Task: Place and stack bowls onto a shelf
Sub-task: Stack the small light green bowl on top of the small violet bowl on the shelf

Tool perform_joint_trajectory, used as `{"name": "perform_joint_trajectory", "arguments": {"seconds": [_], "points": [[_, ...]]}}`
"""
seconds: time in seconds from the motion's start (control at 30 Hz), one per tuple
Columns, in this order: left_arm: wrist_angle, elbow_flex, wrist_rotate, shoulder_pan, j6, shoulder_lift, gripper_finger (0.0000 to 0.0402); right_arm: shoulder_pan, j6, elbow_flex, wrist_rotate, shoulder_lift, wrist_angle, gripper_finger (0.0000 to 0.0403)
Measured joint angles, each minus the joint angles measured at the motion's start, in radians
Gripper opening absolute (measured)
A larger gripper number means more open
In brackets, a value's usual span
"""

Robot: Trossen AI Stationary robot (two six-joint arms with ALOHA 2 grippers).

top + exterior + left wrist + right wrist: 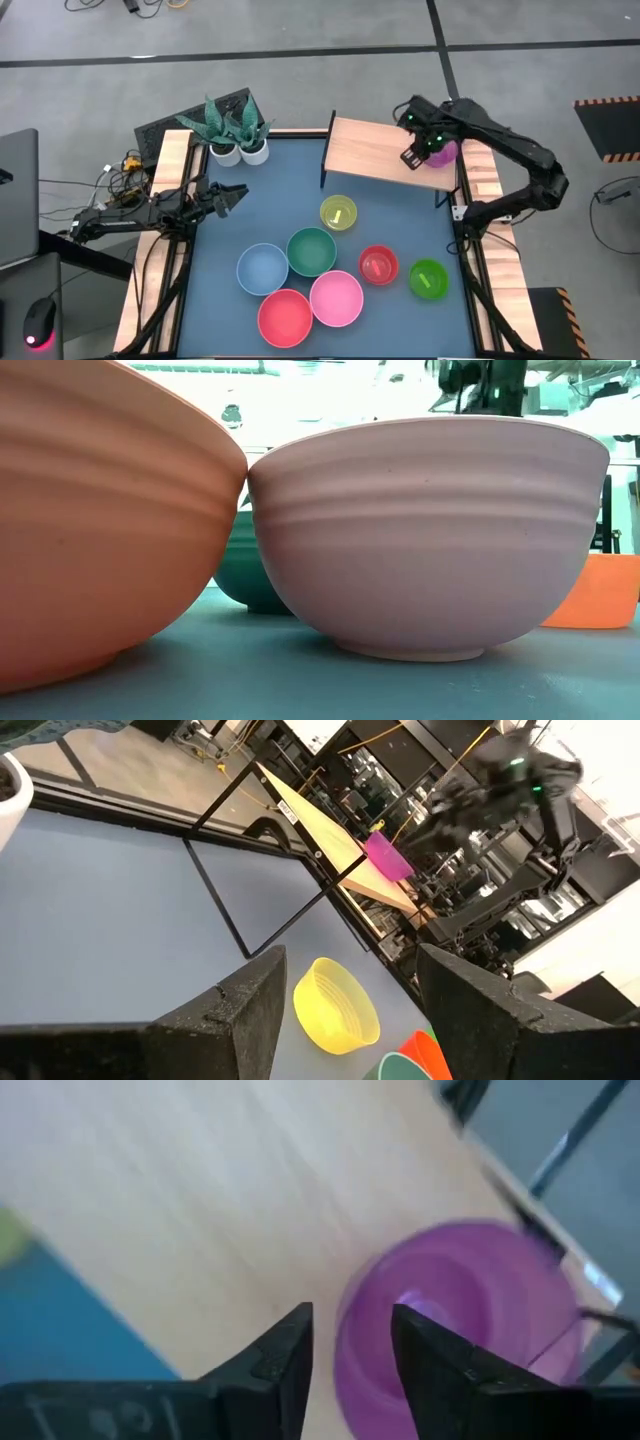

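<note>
The light wood shelf stands on thin dark legs at the table's far side. A small purple bowl is at its right end, with my right gripper above its left side. Blue, dark green, large red, pink, yellow, small red and small green bowls rest on their bases on the blue tabletop. My left gripper waits open near the table's left edge, pointing right. My right gripper is above the purple bowl's rim, on the side toward the shelf's middle. Neither finger is inside the bowl. The fingers come from above. The bowl is upright over the board; whether its base rests on it I cannot tell.
Two white pots with spiky plants stand at the table's far left corner, beside the shelf's left legs. Wooden rails run along both table sides. The shelf's left half is bare wood. In the low view the pink bowl fills the foreground.
</note>
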Motion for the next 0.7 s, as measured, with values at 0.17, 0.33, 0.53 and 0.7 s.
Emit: {"name": "perform_joint_trajectory", "arguments": {"seconds": [0.17,0.33,0.53,0.7], "points": [[0.000,0.000,0.001,0.000,-0.005,0.000,0.0209,0.112,0.142,0.108,-0.177,-0.088,-0.027,0.0163],[0.000,0.000,0.009,0.000,-0.005,0.000,0.0209,0.374,0.421,0.049,-0.253,-0.185,-0.074,0.0163],[0.000,0.000,0.010,0.000,-0.006,0.000,0.0209,0.816,0.888,-0.161,-0.249,-0.247,-0.038,0.0163],[0.000,0.000,0.010,0.000,-0.007,0.000,0.0209,1.110,1.204,-0.295,-0.211,-0.219,0.117,0.0163]]}}
